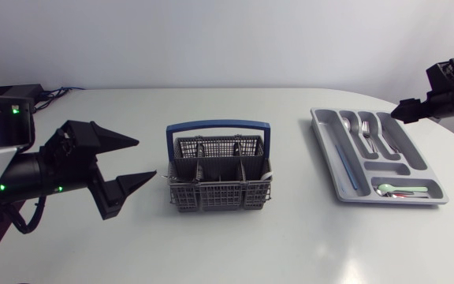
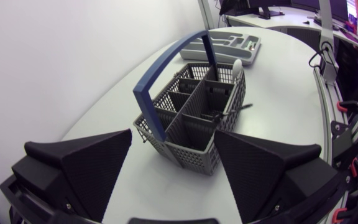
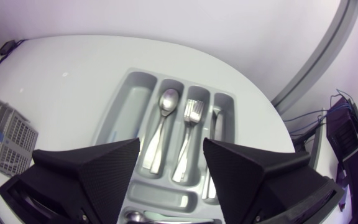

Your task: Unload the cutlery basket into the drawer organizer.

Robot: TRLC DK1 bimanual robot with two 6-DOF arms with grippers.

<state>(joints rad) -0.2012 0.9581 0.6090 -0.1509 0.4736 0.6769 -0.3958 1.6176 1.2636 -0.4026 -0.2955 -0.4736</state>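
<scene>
Left wrist view: the spread left gripper (image 2: 173, 133) faces the grey mesh blue-handled cutlery basket (image 2: 194, 115); its white utensil (image 2: 237, 64) looks light, stiff and slippery, best pinched at its protruding tip.

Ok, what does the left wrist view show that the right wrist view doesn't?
Only the left wrist view: the open left gripper and the whole cutlery basket ahead of it, with its blue handle and inner compartments. Only the right wrist view: the open right gripper and, ahead of it, a spoon and a fork lying in separate slots. Both: the grey drawer organizer, and the basket, though the right wrist view catches only its corner.
</scene>
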